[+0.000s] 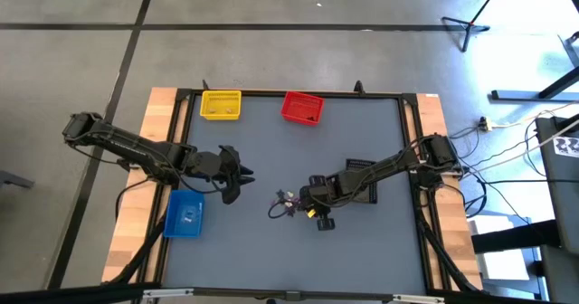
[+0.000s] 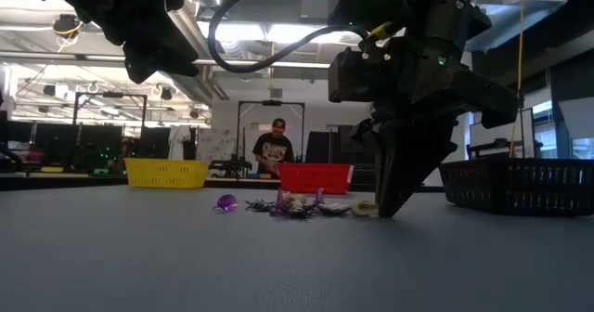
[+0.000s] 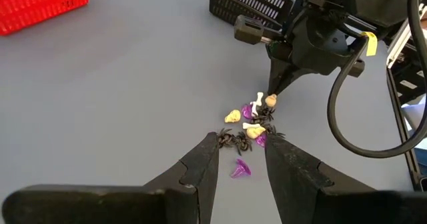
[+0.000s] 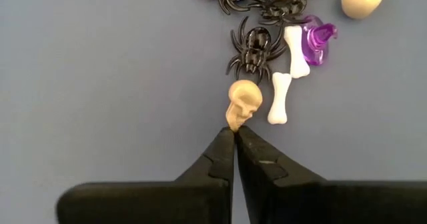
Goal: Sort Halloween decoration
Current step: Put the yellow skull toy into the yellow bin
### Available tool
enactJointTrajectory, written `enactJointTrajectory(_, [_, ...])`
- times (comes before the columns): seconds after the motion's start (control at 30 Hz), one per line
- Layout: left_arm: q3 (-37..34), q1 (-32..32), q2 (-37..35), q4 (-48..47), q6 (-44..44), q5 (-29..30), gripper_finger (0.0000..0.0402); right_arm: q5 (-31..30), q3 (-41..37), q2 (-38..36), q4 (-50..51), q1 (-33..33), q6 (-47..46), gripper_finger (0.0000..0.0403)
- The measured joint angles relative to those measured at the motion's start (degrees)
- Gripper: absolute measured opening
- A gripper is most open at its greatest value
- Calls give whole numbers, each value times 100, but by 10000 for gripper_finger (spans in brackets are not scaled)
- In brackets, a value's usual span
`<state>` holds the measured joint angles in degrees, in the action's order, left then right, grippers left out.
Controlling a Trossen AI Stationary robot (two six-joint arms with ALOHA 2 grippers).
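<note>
The Halloween decorations (image 1: 288,201) lie in a small heap at mid-table: black spiders (image 4: 252,49), white bones (image 4: 280,97), purple pieces (image 4: 315,43) and tan skulls (image 3: 232,116). My right gripper (image 4: 233,136) stands over the heap's right side, fingers down, shut beside one tan skull (image 4: 242,103). It also shows in the high view (image 1: 312,204) and the low view (image 2: 394,201). My left gripper (image 1: 242,179) hovers open and empty left of the heap, well above the table; the left wrist view shows its spread fingers (image 3: 240,159). My right gripper touches or nearly touches the tan skull at its narrow lower end (image 4: 233,123), only with the fingertips (image 4: 223,143). The fingers come from above, pointing steeply down at the table. The skull lies on the table, beside a white bone and a black spider.
A yellow bin (image 1: 221,104) and a red bin (image 1: 302,108) stand at the far edge. A blue bin (image 1: 185,213) stands at the left, and a black bin (image 1: 362,179) under my right arm. A person (image 2: 276,149) stands beyond the table.
</note>
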<state>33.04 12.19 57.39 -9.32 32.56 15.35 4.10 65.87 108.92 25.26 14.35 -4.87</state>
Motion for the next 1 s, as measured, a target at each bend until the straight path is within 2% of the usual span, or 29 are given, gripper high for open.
enactJointTrajectory(0.63, [0, -2, 0, 0, -2, 0, 115, 0, 0, 1, -26, -7, 3, 17])
enactJointTrajectory(1.0, [0, -2, 0, 0, -2, 0, 115, 1, 0, 0, -33, -11, 36, 2])
